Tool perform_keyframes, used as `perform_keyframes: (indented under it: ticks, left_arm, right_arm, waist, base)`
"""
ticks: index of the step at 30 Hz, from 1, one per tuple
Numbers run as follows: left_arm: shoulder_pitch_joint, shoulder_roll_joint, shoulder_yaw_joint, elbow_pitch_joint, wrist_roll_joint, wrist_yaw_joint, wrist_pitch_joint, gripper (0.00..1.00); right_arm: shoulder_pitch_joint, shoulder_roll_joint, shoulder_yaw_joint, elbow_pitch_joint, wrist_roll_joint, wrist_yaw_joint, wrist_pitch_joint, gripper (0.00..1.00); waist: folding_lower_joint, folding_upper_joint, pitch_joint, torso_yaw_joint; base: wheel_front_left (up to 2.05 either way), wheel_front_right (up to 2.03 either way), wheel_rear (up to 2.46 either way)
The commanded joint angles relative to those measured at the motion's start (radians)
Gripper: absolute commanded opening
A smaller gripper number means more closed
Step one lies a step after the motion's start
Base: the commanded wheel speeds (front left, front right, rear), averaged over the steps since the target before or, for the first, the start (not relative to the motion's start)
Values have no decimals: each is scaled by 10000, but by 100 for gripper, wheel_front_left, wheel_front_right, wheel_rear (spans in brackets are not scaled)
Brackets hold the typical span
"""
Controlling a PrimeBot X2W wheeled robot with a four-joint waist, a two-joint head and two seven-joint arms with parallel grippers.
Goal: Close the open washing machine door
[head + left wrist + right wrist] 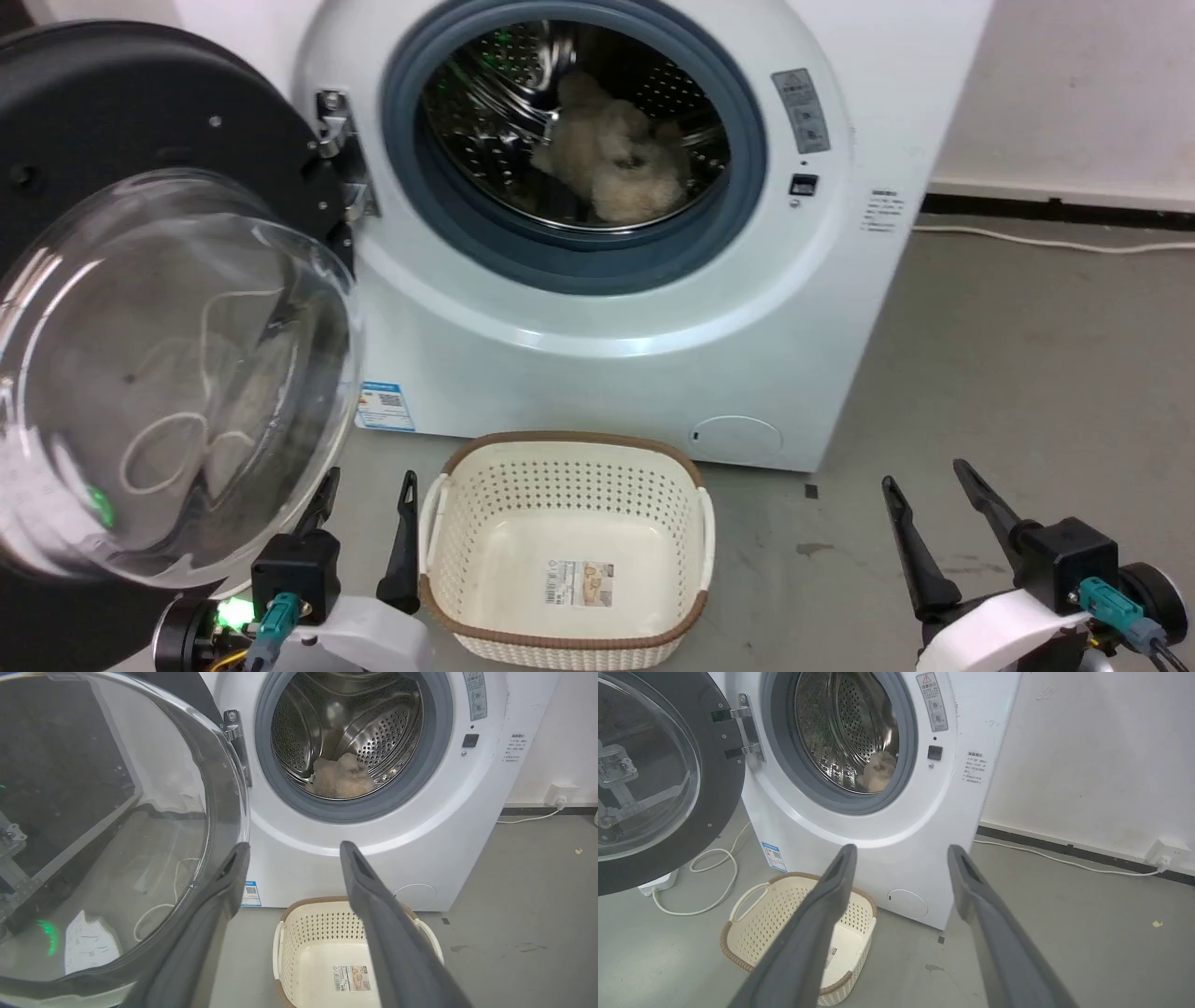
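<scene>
Door: the washing machine door [168, 373] was pictured swung wide, hinged at the left of the washing machine [607, 355]
Grippers: left gripper [370, 478], just below the door, and right gripper [924, 474] were held spread, empty
Risk: a push could be deflected by the bulging glass; the latch might be left uncaught

basket [565, 551] before washing machine [653, 355]

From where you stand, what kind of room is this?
Probably a laundry area: a white front-loading washing machine, its door swung open, and a cream laundry basket on the bare grey floor.
</scene>
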State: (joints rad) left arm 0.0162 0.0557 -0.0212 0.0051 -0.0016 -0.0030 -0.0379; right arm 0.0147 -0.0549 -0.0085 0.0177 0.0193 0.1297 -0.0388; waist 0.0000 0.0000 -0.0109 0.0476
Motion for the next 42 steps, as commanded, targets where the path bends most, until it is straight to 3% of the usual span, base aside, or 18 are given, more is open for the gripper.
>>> perform_keyframes:
  ticks: [1, 9, 42]
  left_arm:
    - [48, 82, -40, 1, 20, 14, -109, 100]
    - [168, 207, -104, -70, 12, 88, -319, 100]
    - [830, 435, -34, -703, -57, 638, -1050, 100]
  right_arm:
    - [110, 9, 13, 32, 89, 2, -94, 100]
    - [29, 13, 358, 185, 109, 3, -311, 100]
    - [-676, -175, 1845, 958, 369, 5, -1042, 100]
  waist:
    - [0, 0, -46, 119]
    - [0, 0, -64, 804]
    - [0, 0, -9, 2314]
  base:
    - [0, 0, 0]
    - [0, 0, 0]
    - [-1, -1, -1]
